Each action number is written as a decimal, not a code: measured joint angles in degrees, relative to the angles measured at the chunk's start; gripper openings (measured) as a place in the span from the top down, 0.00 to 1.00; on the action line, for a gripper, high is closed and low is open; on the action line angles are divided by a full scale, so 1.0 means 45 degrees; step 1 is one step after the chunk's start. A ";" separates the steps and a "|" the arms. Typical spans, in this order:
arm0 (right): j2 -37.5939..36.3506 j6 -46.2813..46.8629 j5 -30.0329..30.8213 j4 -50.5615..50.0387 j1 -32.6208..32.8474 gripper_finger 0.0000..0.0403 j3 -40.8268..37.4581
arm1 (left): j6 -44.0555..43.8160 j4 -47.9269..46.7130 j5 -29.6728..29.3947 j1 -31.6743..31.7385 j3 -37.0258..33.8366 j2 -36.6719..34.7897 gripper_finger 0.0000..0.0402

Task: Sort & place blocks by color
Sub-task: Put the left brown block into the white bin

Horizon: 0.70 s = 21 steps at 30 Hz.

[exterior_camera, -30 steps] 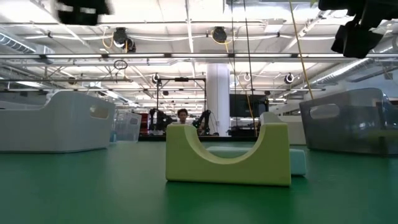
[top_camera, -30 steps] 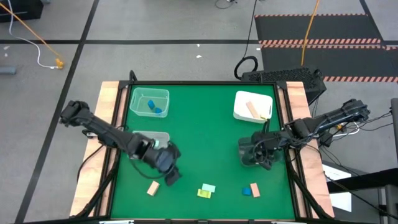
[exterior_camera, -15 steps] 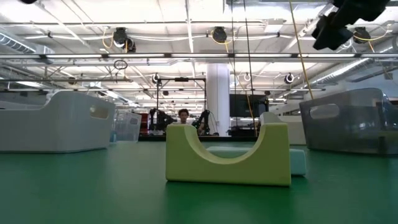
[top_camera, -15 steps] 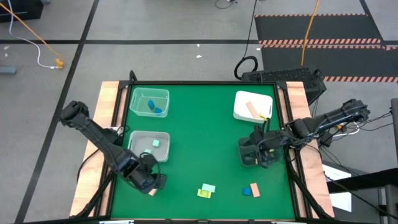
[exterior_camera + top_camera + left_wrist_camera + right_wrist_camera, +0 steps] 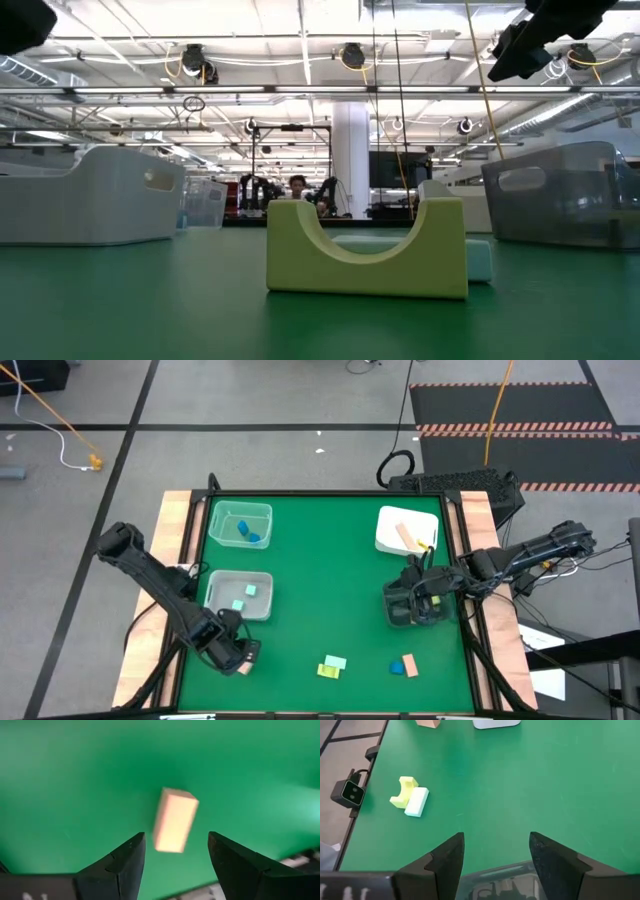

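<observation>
Left gripper hovers, jaws apart, over a tan block near the table's front-left corner; it should descend centred, then close. Right gripper waits with jaws apart.

A green mat covers the table, framed by pale wooden edges. On it sit a clear tray at the far left, another clear tray nearer, a white tray far right and a dark tray below it. An orange cable crosses the grey floor. A small camera sits at the mat's edge.
</observation>
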 joint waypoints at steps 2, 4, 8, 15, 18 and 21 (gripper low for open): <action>0.0000 -0.0065 0.0000 -0.0005 0.0000 0.47 0.0000 | 0.0106 0.0055 -0.0001 0.0002 -0.0285 0.0000 0.46; 0.0000 -0.0049 0.0000 -0.0005 0.0000 0.47 0.0000 | 0.0108 0.0290 0.0001 0.0027 -0.0477 0.0000 0.46; 0.0000 0.0147 0.0000 -0.0010 -0.0005 0.47 0.0000 | 0.0118 0.1432 -0.0156 0.0034 -0.0802 0.0007 0.46; 0.0005 0.0175 0.0000 -0.0015 -0.0005 0.47 0.0000 | 0.0572 0.2372 -0.0278 0.0034 -0.0809 0.1248 0.46; 0.0005 0.0177 0.0000 -0.0012 -0.0005 0.47 -0.0002 | 0.0920 0.2847 -0.0258 0.0034 -0.0807 0.1874 0.46; 0.0005 0.0175 0.0000 -0.0014 -0.0005 0.47 -0.0005 | 0.1075 0.3051 -0.0201 0.0034 -0.0799 0.2457 0.46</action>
